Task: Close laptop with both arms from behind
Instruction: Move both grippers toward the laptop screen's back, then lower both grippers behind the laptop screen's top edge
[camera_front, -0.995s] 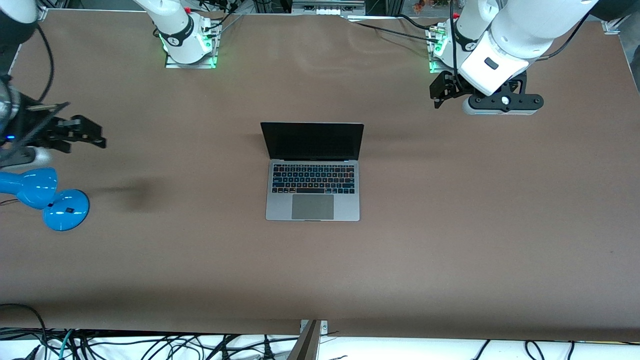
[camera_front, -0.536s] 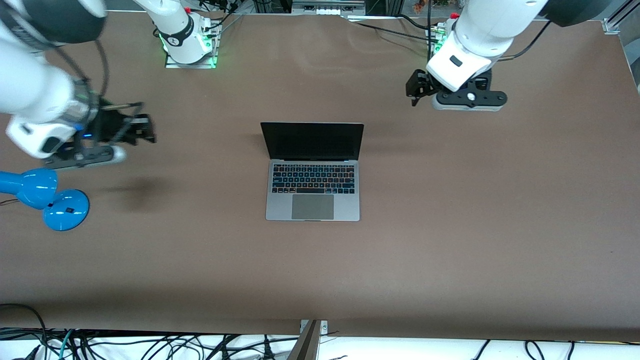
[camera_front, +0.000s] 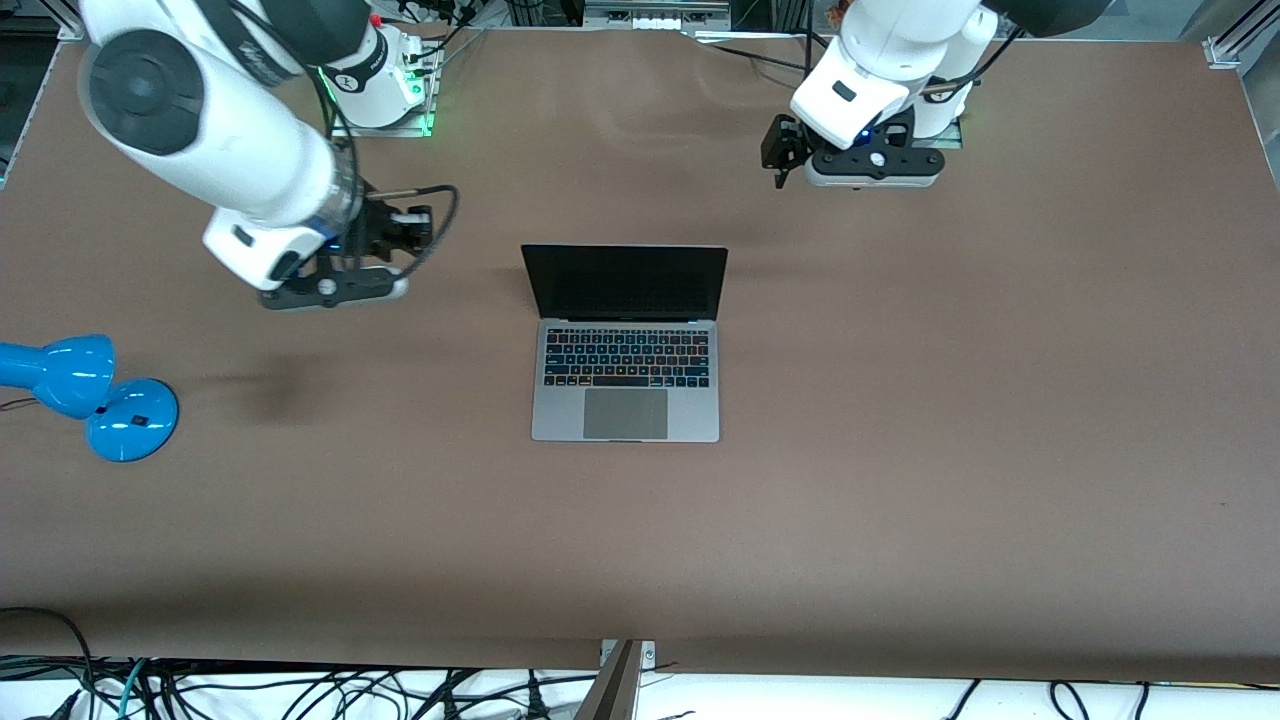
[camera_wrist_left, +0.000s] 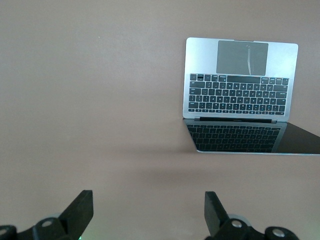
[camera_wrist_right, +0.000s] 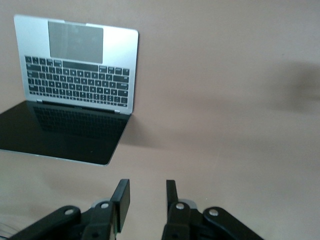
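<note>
The grey laptop (camera_front: 625, 380) lies open in the middle of the table, its black screen (camera_front: 625, 282) upright and facing the front camera. It also shows in the left wrist view, laptop (camera_wrist_left: 240, 95), and in the right wrist view, laptop (camera_wrist_right: 80, 75). My right gripper (camera_front: 412, 230) hangs over the table beside the screen, toward the right arm's end. It is open by a narrow gap, with nothing between its fingers (camera_wrist_right: 121, 200). My left gripper (camera_front: 776, 160) hangs over the table between the lid and the left arm's base. It is wide open and empty, with its fingers (camera_wrist_left: 80, 212) far apart.
A blue desk lamp (camera_front: 95, 390) lies on the table at the right arm's end, nearer to the front camera than the right gripper. The arm bases (camera_front: 380, 90) stand along the table's edge farthest from the front camera. Cables hang below the near edge.
Both arms have swung in toward the laptop's lid from the table's ends. The right gripper's fingers have drawn closer together. The left gripper has stayed wide open.
</note>
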